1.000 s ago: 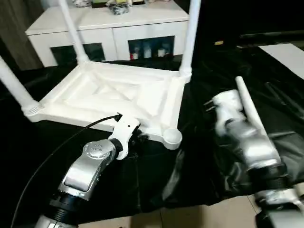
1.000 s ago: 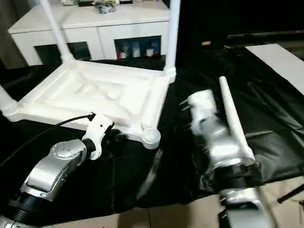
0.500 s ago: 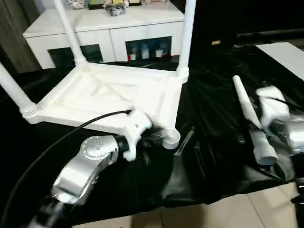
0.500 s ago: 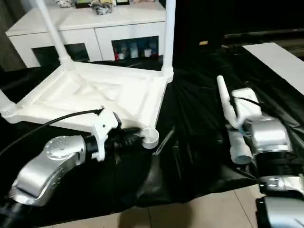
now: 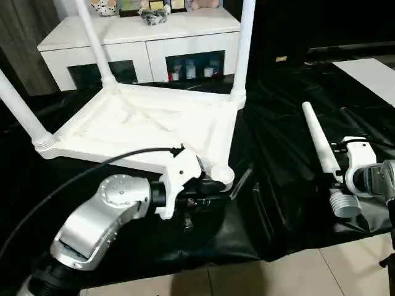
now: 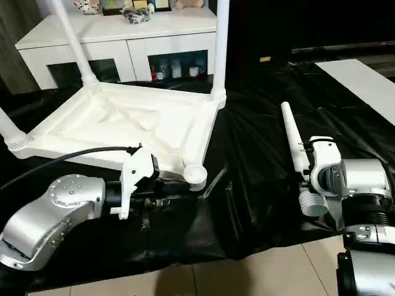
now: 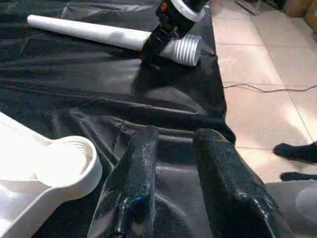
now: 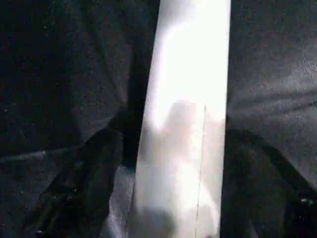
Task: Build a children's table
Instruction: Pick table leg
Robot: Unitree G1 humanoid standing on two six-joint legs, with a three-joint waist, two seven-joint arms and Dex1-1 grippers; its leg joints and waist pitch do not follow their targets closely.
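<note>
The loose leg (image 5: 322,155) lies on the black sheet (image 5: 278,203), its length pointing away from the robot, between the parted fingers of the right pincer (image 8: 168,188), while the left pincer (image 7: 173,168), slightly apart and empty, waits beside the upturned top's (image 5: 154,123) empty socket (image 7: 67,161).

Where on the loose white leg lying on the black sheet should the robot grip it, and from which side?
Grip the loose leg on its smooth round shaft just above the threaded end, coming down from above with one finger on each side. It lies flat on the black sheet, so only the top and sides are free, and the threads must stay clear.
</note>
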